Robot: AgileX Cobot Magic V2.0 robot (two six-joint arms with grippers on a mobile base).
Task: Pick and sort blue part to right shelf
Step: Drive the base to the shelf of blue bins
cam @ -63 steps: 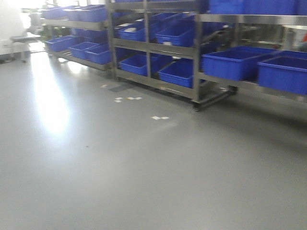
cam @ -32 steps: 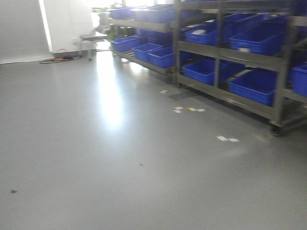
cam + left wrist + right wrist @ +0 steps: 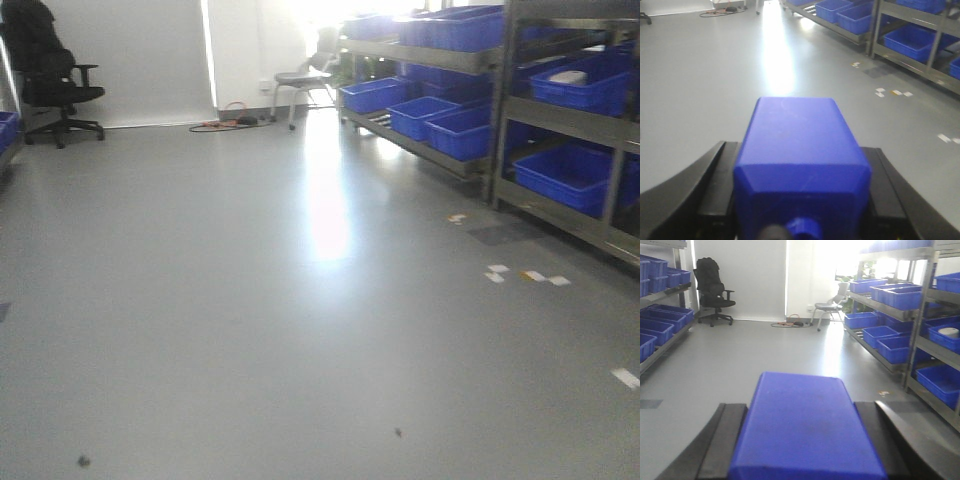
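Okay, look at the left end effector (image 3: 799, 150). It's pinching the blue part (image 3: 797, 130), a small solid-blue plastic block shaped like a square bottle, with the black fingers (image 3: 715, 180) pressed flat against its two side faces. The sloped shoulders and little round knob point back toward the wrist, and the flat base points out ahead. Gripped across the flat sides like that, I'd reckon it won't twist if the base rolls.

And the right end effector (image 3: 800, 407) is loaded too! It's clamped on a second blue block (image 3: 802, 430), a plain solid-blue plastic slab from this angle. Its cap end is cut off by the picture edge, so I can't tell which kind it is.

There's nothing under either arm but the smooth grey floor (image 3: 250, 300), with window glare down the middle. White tape marks (image 3: 497, 270) are stuck near the tall metal rack (image 3: 500, 100) on the right. That rack carries rows of blue plastic bins (image 3: 575, 175), and it's well apart from both loads. In the far left corner there's a black office chair (image 3: 50, 80).

My read: the picking's done and this is the carry. The drop-off hasn't begun. Next, the base needs squaring to that right-hand rack, and the left arm has to reach over a bin lip before the fingers part. The risk? Two lookalike blue pieces aboard, and the wrong one goes in.
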